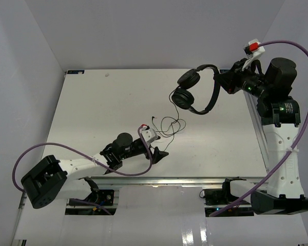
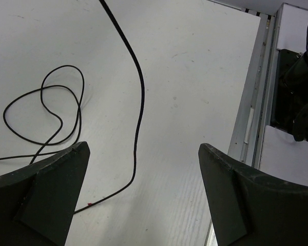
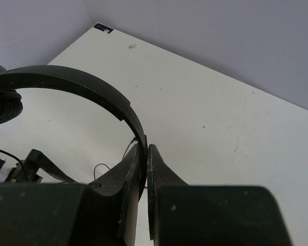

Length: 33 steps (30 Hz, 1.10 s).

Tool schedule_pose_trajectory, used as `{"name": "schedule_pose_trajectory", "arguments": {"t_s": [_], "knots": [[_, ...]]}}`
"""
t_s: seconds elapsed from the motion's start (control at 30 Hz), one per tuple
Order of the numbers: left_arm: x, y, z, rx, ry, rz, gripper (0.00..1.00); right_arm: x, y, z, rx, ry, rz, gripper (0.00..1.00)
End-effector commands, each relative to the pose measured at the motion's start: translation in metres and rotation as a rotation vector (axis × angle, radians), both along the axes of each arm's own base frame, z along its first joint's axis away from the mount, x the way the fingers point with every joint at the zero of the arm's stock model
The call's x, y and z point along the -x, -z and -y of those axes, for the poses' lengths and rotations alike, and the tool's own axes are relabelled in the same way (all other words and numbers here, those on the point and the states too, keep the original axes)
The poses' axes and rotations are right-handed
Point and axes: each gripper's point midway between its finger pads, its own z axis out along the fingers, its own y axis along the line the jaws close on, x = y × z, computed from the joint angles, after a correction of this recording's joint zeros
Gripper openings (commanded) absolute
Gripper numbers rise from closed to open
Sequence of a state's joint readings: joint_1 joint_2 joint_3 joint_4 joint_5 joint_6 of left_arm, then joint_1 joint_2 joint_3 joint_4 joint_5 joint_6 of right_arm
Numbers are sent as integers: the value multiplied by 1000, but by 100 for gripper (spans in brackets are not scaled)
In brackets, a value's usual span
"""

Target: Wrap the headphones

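The black headphones hang in the air at the back right, held by their headband. My right gripper is shut on the headband; in the right wrist view the gripper pinches the band between its jaws. The thin black cord trails from the ear cups down to the table, with loose loops lying there. My left gripper is open and empty, low over the table near the front edge, with a stretch of the cord between its fingers.
A metal rail runs along the table's front edge; it also shows at the right of the left wrist view. Purple arm cables loop beside each arm. White walls enclose the table on three sides.
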State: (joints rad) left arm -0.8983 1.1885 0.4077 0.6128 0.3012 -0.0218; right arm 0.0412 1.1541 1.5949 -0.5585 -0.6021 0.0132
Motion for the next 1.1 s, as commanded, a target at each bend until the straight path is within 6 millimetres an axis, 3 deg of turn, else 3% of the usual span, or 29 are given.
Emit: {"name": "schedule_pose_trajectory", "arguments": {"t_s": [0.0, 0.23, 0.33, 0.5, 0.63, 0.83, 1.07], "knots": [[-7, -32, 20, 87, 36, 67, 98, 12, -33, -7, -61, -32, 50, 8], [8, -35, 54, 152, 148, 14, 88, 12, -33, -5, -64, -20, 50, 8], [10, -23, 67, 128, 146, 3, 87, 14, -33, -6, -70, -24, 46, 8], [-1, -11, 74, 109, 70, 29, 88, 18, -31, -7, -83, -32, 36, 8], [-16, -6, 70, 118, -16, 45, 79, 22, -25, -11, -107, -57, 5, 8], [-25, 5, 71, 115, -63, 30, 47, 29, -19, -14, -125, -79, -18, 8], [-15, 14, 70, 111, -31, -1, 9, 25, -15, -10, -115, -52, -16, 8]]}}
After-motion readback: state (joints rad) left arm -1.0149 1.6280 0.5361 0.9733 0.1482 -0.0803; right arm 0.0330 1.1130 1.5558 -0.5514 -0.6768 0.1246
